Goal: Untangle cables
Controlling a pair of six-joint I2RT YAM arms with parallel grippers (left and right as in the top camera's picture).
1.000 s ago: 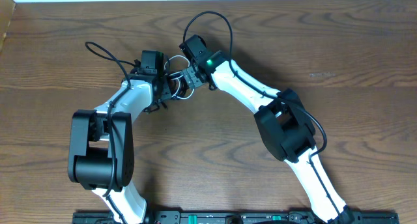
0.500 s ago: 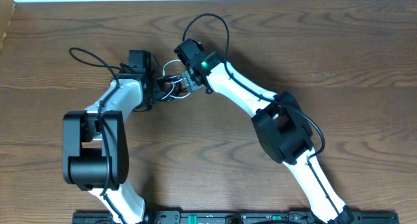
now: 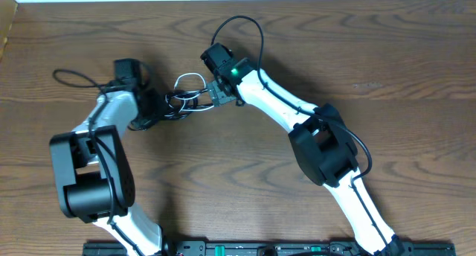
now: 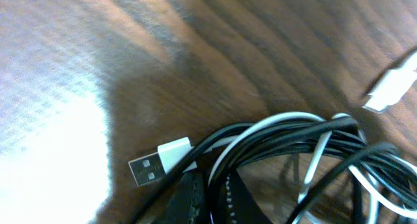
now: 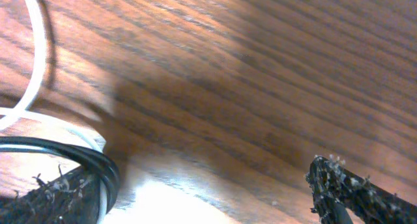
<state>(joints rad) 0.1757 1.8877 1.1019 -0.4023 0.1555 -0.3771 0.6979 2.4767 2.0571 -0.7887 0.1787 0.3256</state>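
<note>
Black-and-white cables [image 3: 186,100] bunched, upper centre. Left end effector [image 4: 207,199] clamped on cables; right end effector [image 3: 210,97] spread wide, gripping nothing. Right should pinch one strand, then draw apart slowly.

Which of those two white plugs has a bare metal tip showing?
The flat USB plug poking out of the tangle: its silver tip with two square holes shows. The smaller plug, lying off to one side, looks all white.
</note>
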